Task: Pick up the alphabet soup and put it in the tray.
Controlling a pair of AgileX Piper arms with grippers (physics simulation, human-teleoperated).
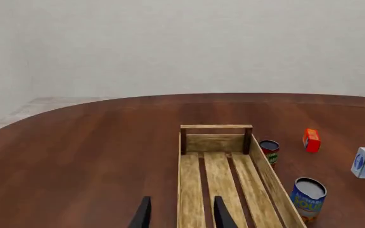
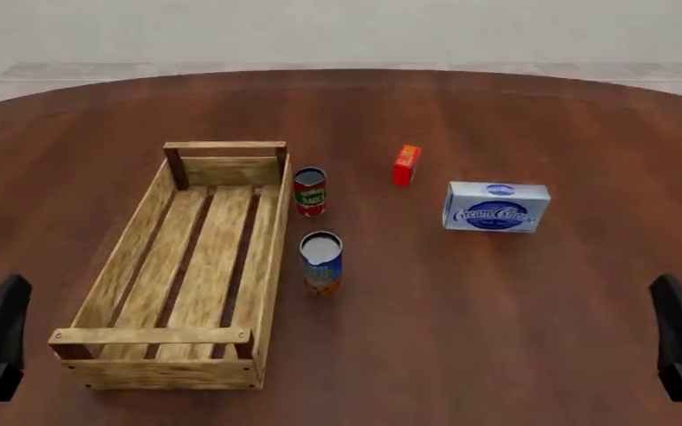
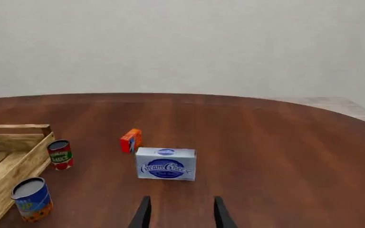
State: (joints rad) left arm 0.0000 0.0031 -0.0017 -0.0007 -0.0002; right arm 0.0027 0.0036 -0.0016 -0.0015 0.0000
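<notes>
soup can upright mid-frame, just right of tray | left gripper jaws apart, holding nothing | right gripper same, nothing held

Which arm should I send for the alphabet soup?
Probably the right. The alphabet soup stands just outside the tray's right wall, so the left gripper would have to cross the tray; the right gripper, fingers apart, has bare table between.

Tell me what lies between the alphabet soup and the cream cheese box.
Nothing: in the front view, bare tabletop separates the alphabet soup from the cream cheese box. The small orange box sits farther back.
</notes>
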